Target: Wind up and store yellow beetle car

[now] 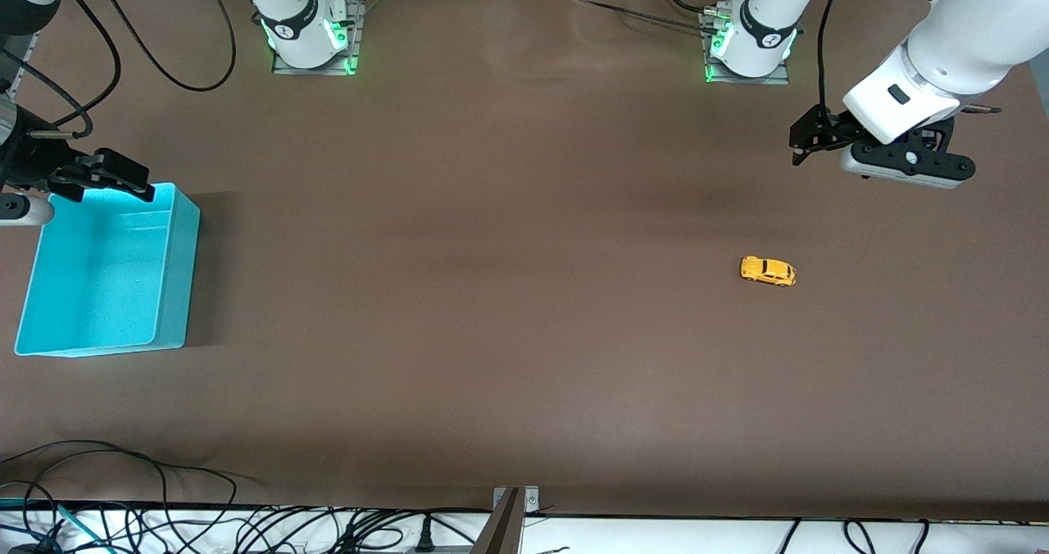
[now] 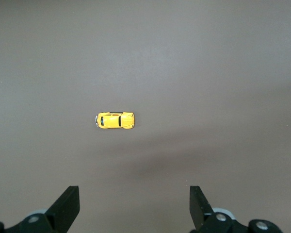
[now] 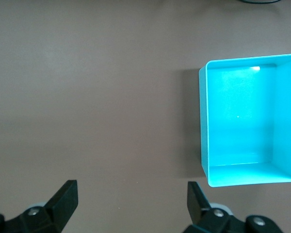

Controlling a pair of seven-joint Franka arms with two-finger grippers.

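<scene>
We see the yellow beetle car (image 1: pixel 768 271) lying lengthwise along the table, nearer the camera than the left gripper (image 1: pixel 799 140), whose jaws stand apart, while the right gripper (image 1: pixel 123 179), likewise spread, waits over the teal bin (image 1: pixel 176 275)

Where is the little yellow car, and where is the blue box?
yellow beetle car (image 1: pixel 768 270), front view, on its roof.
blue box (image 1: pixel 184 275), front view, on its outer side wall.

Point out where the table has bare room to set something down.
Bare brown table spans everything between the turquoise bin and the yellow beetle car. Crowded only at the bin, under the open right gripper; open left gripper hangs above the car's end.
</scene>
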